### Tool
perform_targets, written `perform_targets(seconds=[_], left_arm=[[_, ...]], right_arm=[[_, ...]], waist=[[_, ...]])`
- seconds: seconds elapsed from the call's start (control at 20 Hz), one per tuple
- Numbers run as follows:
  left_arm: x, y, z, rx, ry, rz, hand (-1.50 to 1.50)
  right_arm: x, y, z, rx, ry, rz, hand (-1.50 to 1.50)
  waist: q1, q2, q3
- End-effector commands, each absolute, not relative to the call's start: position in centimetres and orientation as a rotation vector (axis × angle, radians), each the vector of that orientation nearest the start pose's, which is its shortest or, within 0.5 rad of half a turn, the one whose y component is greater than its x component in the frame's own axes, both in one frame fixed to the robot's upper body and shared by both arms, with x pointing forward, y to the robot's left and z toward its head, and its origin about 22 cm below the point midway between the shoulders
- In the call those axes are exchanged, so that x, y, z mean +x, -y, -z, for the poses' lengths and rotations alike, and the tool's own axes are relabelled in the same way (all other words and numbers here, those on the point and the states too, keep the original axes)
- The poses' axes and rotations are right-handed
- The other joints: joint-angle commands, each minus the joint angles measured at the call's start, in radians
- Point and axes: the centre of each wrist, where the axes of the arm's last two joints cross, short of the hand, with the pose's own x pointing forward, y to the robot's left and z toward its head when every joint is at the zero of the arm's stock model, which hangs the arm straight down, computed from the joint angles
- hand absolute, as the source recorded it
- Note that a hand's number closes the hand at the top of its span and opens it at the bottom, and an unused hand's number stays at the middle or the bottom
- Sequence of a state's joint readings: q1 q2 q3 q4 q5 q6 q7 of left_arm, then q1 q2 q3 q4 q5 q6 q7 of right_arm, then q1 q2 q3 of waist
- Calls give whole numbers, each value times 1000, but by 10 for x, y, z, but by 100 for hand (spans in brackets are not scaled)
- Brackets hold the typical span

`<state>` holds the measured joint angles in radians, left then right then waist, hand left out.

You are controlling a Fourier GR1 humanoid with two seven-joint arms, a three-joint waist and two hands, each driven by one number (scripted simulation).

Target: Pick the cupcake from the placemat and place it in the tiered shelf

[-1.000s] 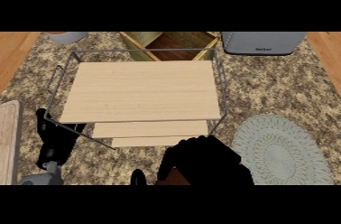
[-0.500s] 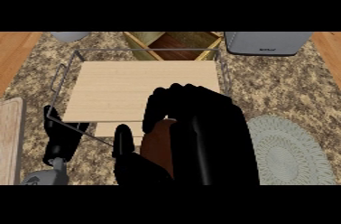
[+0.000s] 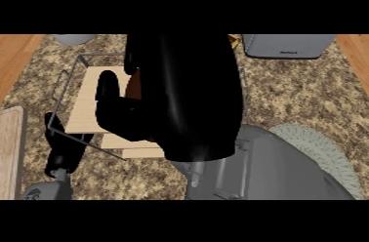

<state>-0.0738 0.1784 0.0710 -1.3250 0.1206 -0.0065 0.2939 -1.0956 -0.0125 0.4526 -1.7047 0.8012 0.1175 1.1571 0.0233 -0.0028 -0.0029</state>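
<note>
1. The cupcake (image 3: 138, 90) is only a brown sliver inside the right hand (image 3: 180, 94), fingers (image 3: 108, 97) curled round it, above the tiered shelf (image 3: 90, 102).
2. Best lowered level onto a wooden tier before opening.
3. Its orientation and axis are hidden.
4. Left hand (image 3: 61, 153) sits lower left; can't tell its fingers.

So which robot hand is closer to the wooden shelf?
Right. The right hand is over the wooden shelf, covering most of it. The left hand sits by its lower-left corner.
</note>
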Motion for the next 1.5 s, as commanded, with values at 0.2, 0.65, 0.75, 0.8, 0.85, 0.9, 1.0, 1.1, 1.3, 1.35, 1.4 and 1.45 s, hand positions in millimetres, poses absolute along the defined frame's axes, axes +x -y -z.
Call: perform_targets(seconds=[0.2, 0.65, 0.75, 0.8, 0.85, 0.9, 1.0, 1.1, 1.3, 1.35, 1.4, 1.45], left_arm=[[257, -307, 14, 83, 1120, -27, 0], [251, -287, 27, 90, 1114, -43, 0], [252, -291, 24, 86, 1106, -41, 0], [251, -285, 24, 80, 1108, -36, 0], [253, -289, 22, 109, 1123, -53, 0], [245, -293, 26, 80, 1117, -32, 0], [241, -292, 25, 77, 1107, -50, 0], [255, -284, 20, 104, 1121, -36, 0], [254, -290, 18, 84, 1108, -32, 0], [247, -296, 33, 81, 1104, -30, 0], [246, -286, 33, 75, 1111, -32, 0], [252, -296, 26, 81, 1122, -27, 0]], right_arm=[[288, -13, -300, -906, 1586, -661, 150], [277, -18, -308, -867, 1656, -698, 150], [293, -18, -312, -854, 1656, -681, 150], [300, -25, -305, -888, 1644, -717, 150], [301, -22, -302, -926, 1602, -759, 150], [279, -31, -301, -959, 1616, -803, 150], [292, -7, -313, -844, 1634, -593, 150], [293, -4, -304, -787, 1668, -484, -150], [298, 5, -317, -712, 1681, -360, -150], [295, 7, -323, -663, 1703, -335, -150], [293, 11, -309, -618, 1694, -287, -150], [293, 14, -306, -609, 1726, -228, -150]], waist=[[-4, 2, 2], [-15, 0, 2], [-12, 2, 2], [-10, 2, 2], [-15, 1, 2], [-15, -1, 2], [-17, -2, 3], [-19, 0, 3], [-10, -1, 3], [-10, 1, 2], [-8, 0, 3], [-10, 1, 3]])
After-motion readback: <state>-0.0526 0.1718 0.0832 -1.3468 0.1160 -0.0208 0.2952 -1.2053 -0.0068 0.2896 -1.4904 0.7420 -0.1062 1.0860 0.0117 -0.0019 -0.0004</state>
